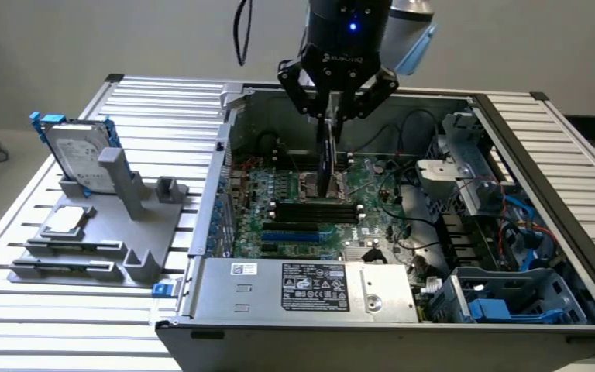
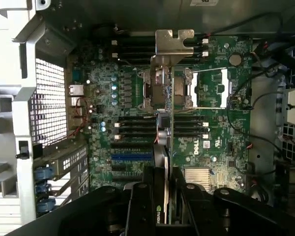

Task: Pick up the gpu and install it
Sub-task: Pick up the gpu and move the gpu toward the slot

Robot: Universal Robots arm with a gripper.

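My gripper (image 1: 331, 115) hangs over the open computer case and is shut on the gpu (image 1: 325, 163). The card is held edge-on and upright, its lower end just above the motherboard (image 1: 287, 198) near the processor socket and memory slots. In the wrist view the gpu (image 2: 163, 142) runs away from my gripper (image 2: 166, 196) as a thin green board with a black cover. Its silver end bracket (image 2: 174, 45) is at the far end, over the socket area. The blue expansion slots (image 2: 132, 158) lie beside the card, apart from it.
The case wall (image 1: 218, 167) stands on the exterior view's left of the card. A power supply (image 1: 313, 287) sits at the front, with drive cages and cables (image 1: 483, 194) on the right. Outside, a grey fixture (image 1: 101, 232) holds a hard drive (image 1: 75, 155) and a processor chip (image 1: 67, 221).
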